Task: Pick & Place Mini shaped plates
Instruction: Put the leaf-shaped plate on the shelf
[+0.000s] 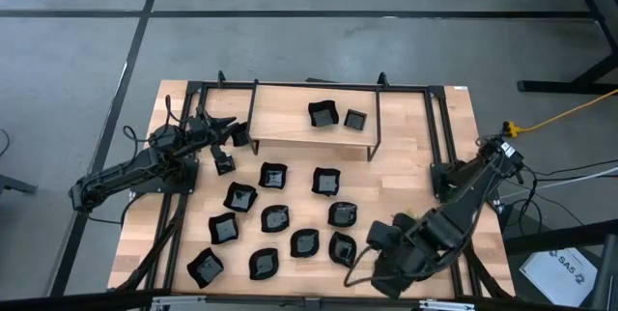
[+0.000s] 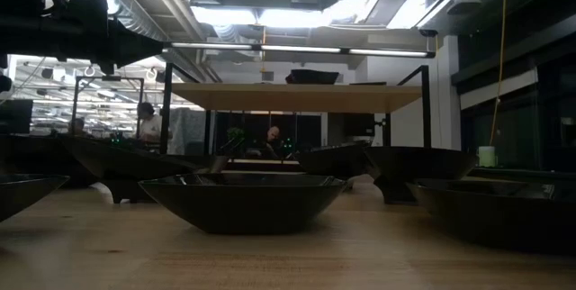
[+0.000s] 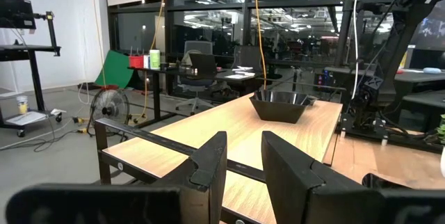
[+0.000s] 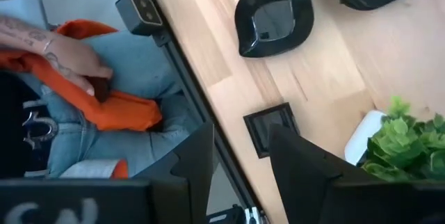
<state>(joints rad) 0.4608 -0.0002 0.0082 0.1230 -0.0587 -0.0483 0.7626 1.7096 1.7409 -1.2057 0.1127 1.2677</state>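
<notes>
Several glossy black mini shaped plates (image 1: 276,218) lie bottom-down on the wooden table, and two more (image 1: 323,114) sit on a raised shelf (image 1: 309,135) at the far middle. My right gripper (image 1: 372,243) hangs open over the table's near right part, tipped down and touching nothing. In its wrist view the fingers (image 4: 240,161) stand above the near edge, short of a leaf-like plate (image 4: 272,15). My left gripper (image 1: 224,142) waits open at the far left, level, facing the shelf (image 3: 208,140) and a plate (image 3: 280,104) on it.
A small green potted plant (image 4: 407,140) in a white pot stands near my right gripper. A person's hand (image 4: 66,60) with orange cloth is just beyond the table's near edge. A black frame (image 1: 188,156) runs around the table, and plates (image 2: 245,200) crowd its middle.
</notes>
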